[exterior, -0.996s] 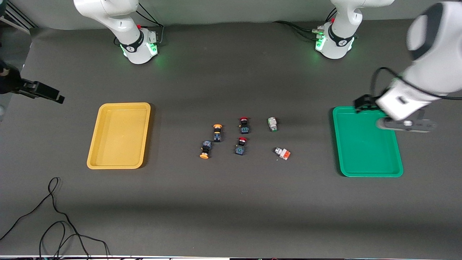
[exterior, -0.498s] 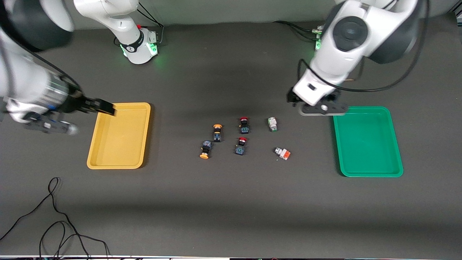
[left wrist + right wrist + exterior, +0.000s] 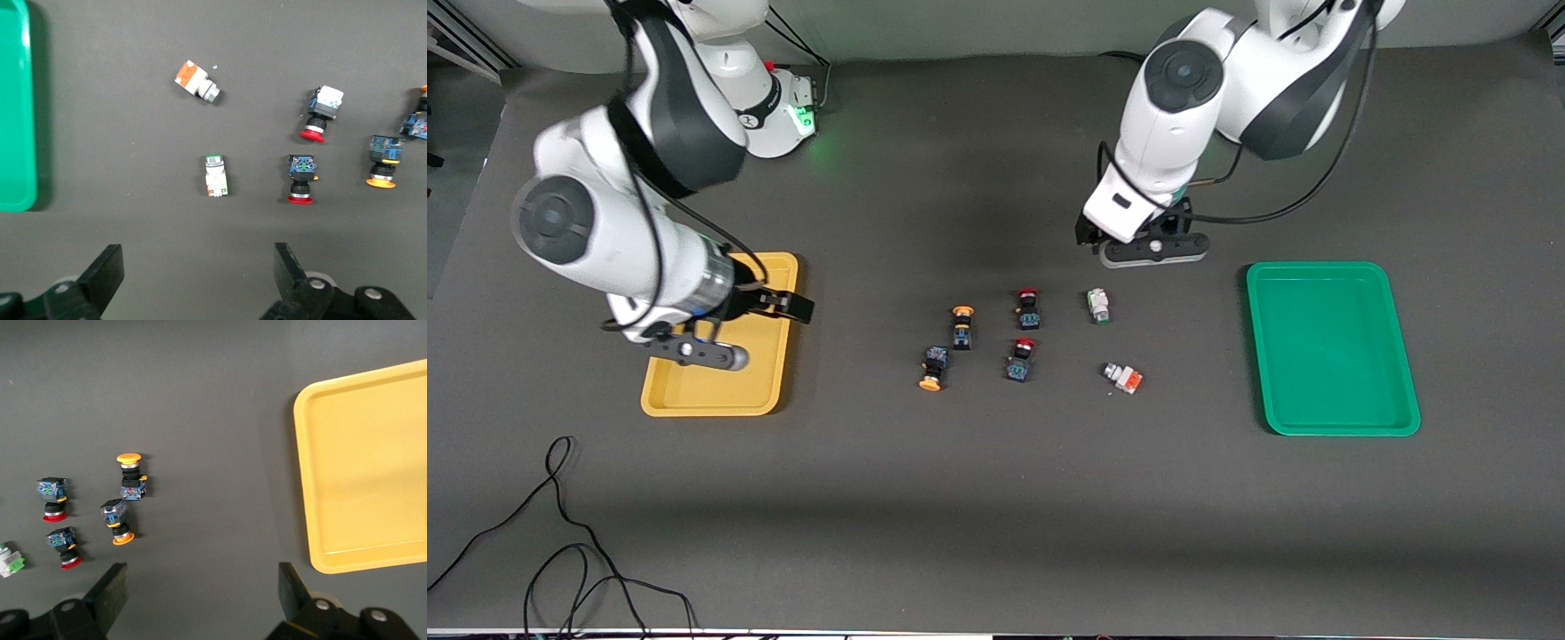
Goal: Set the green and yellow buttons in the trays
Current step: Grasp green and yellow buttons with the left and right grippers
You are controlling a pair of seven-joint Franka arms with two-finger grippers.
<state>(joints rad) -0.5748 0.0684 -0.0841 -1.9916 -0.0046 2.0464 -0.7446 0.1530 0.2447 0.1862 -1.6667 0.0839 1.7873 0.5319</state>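
Two yellow-capped buttons (image 3: 961,326) (image 3: 932,367) (image 3: 131,475) (image 3: 117,520) lie mid-table. Toward the left arm's end lie a white green-tipped button (image 3: 1098,305) (image 3: 215,175) and a white one with an orange block (image 3: 1122,377) (image 3: 195,80). The yellow tray (image 3: 694,400) (image 3: 373,467) and the green tray (image 3: 1332,347) (image 3: 17,107) both hold nothing. My left gripper (image 3: 1134,244) (image 3: 198,257) hangs open over bare table, just beside the green-tipped button. My right gripper (image 3: 778,307) (image 3: 200,577) hangs open over the yellow tray's edge that faces the buttons.
Two red-capped black switches (image 3: 1029,308) (image 3: 1020,359) lie between the yellow-capped and the white buttons. A black cable (image 3: 560,533) loops on the table near the front camera at the right arm's end.
Both arms swung in toward the table's middle. The left gripper went from over the green tray to beside the buttons; the right came from over the table's end to over the yellow tray.
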